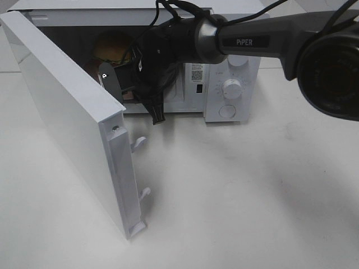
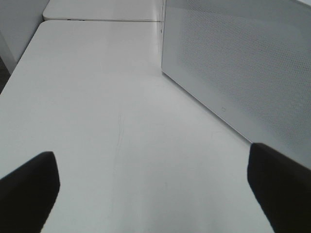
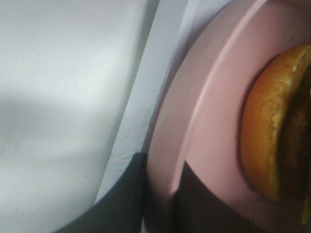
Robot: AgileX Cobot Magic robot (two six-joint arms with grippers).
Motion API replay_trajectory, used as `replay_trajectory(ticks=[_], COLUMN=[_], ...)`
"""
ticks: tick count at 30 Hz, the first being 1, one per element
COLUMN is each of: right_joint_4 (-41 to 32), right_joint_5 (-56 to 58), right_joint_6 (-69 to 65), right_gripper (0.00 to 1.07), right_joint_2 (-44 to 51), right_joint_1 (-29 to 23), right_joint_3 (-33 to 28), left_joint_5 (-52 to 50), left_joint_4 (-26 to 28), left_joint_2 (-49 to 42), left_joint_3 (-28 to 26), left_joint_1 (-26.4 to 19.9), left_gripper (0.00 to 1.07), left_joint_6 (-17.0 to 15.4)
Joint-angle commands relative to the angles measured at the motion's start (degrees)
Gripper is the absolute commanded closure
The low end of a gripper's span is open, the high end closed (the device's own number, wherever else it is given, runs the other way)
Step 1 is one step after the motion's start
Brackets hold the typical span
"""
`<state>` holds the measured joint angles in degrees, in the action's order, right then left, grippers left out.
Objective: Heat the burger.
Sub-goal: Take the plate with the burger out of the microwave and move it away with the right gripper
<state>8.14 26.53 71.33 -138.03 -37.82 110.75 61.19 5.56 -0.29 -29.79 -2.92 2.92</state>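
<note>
Exterior high view. White microwave (image 1: 224, 84) at the back of the white desk (image 1: 252, 196), door (image 1: 73, 123) swung wide to the left of the view, two latch hooks on its free edge. Burger (image 1: 112, 47) inside the cavity, upright, golden bun dome uppermost, stack axis vertical, no evident long axis; lower layers hidden behind the arm. Right arm (image 1: 247, 42), marked PIPER, reaching from the right of the view into the cavity opening. Right hand (image 1: 126, 84) at the cavity mouth, in front of and below the burger; fingertips hidden by the door edge and the wrist.

Left wrist view. Left hand (image 2: 155, 194) spread wide, nothing between its two dark fingers (image 2: 29, 187); bare desk beneath, perforated outer face of the microwave door beside it. Burger not in this view.

Right wrist view. Round pink plate (image 3: 209, 126) filling most of the frame, its rim clamped between the right hand's two dark fingers (image 3: 126, 194), one on each face of the rim. Burger on the plate, bun edge and dark patty visible, set inward from the gripped rim, apart from the fingers. White microwave floor and sill beside the plate.
</note>
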Motion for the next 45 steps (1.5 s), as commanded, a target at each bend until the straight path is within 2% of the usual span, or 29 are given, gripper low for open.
replay_trajectory(ticks=[1,8,13,16,22,24,31,35,45], right_joint_4=[-0.52,0.17,-1.83,-2.23,-9.11,-12.83,-17.13,-19.6,-21.08], right_joint_5=[0.69,-4.81,-7.45,-7.45,-6.99,-4.41,-2.64,-4.13,-5.21], right_joint_6=[3.55,8.37,17.07,18.22,26.41,33.12,37.07,41.77,43.26], right_gripper=[1.07,1.07,1.07,1.07,1.07,1.07,1.07,1.07,1.07], right_joint_2=[2.86,7.96,13.41,13.75,15.41,16.39,18.22,21.08,26.53], right_joint_1=[-0.34,-0.34,-0.17,0.0,2.06,3.21,3.21,3.21,3.21], right_joint_3=[-4.76,-12.09,-18.62,-18.91,-19.77,-19.88,-20.17,-24.35,-31.86], left_joint_5=[0.06,0.06,0.06,0.06,0.06,0.06,0.06,0.06,0.06], left_joint_4=[0.0,0.0,0.0,0.0,0.06,0.06,0.0,0.0,0.0], left_joint_2=[-1.09,-1.09,-1.09,-1.09,-1.09,-1.09,-1.09,-1.09,-1.09], left_joint_3=[0.23,0.23,0.23,0.23,0.23,0.23,0.23,0.23,0.23], left_joint_1=[-0.11,-0.11,-0.11,-0.11,-0.11,-0.11,-0.11,-0.11,-0.11], left_gripper=[0.09,0.09,0.09,0.09,0.09,0.09,0.09,0.09,0.09], left_joint_6=[-0.34,-0.34,-0.34,-0.34,-0.34,-0.34,-0.34,-0.34,-0.34])
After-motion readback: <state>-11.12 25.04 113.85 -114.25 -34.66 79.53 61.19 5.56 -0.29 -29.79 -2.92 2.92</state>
